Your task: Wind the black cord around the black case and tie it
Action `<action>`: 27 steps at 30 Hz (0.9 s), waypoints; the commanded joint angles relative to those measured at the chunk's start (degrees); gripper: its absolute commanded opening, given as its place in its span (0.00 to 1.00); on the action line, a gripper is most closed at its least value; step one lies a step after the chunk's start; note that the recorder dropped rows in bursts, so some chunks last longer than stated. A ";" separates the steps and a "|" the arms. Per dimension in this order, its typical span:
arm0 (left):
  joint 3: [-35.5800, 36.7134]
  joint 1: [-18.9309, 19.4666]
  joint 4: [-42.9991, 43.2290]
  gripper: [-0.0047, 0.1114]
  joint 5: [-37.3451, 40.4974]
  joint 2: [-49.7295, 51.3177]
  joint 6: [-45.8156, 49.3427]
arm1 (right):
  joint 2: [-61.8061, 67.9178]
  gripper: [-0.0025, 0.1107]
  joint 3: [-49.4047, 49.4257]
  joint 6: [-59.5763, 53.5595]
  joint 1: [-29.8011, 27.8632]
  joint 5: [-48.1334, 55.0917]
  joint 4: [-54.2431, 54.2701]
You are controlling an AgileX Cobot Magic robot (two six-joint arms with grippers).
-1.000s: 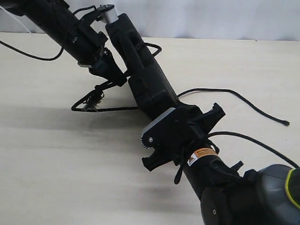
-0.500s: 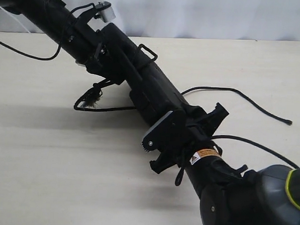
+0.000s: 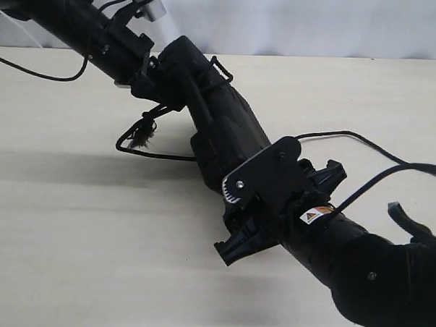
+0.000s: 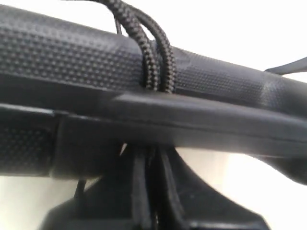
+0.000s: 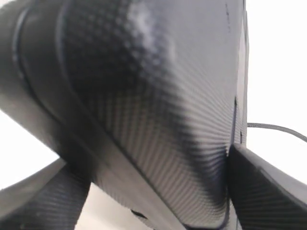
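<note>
A: Clock centred on the black case (image 3: pixel 219 127), exterior view. Where is it passable?
B: Bare table (image 3: pixel 76 251) from 6 to 8, also at 1.
A: Blocked?
B: Left arm (image 3: pixel 65 12) at 10–11. Right arm (image 3: pixel 380 272) at 4–5. Black cord (image 3: pixel 143 135) loop dangling at 9. Thin black strand (image 3: pixel 349 134) trailing at 3.

The black case (image 5: pixel 144 96), between the jaws of the right gripper (image 5: pixel 149 158), is a blur that runs off the right wrist picture's edges. Whether the jaws press on it cannot be told. In the exterior view the case hides those jaws' tips. The black cord (image 4: pixel 156 57) is cut off by the picture's edge beyond the case from the left gripper (image 4: pixel 148 201). Nearer, it sinks into the dark between the jaws and cannot be followed.
</note>
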 commanded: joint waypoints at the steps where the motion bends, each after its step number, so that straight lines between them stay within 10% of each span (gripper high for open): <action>1: -0.25 0.29 -3.84 0.04 1.40 -0.15 2.96 | -0.67 0.65 0.21 -0.80 0.02 0.65 0.44; 12: -0.25 0.29 -5.73 0.04 1.96 -0.15 4.00 | -0.55 0.65 0.21 -0.43 0.02 1.30 0.44; 21: -0.25 0.29 -5.73 0.04 1.96 -0.15 4.00 | -1.62 0.97 0.21 -2.76 0.02 3.53 0.32; 27: -0.25 0.29 -5.73 0.04 1.96 -0.15 4.00 | -10.90 0.98 0.21 -4.92 0.02 9.25 0.58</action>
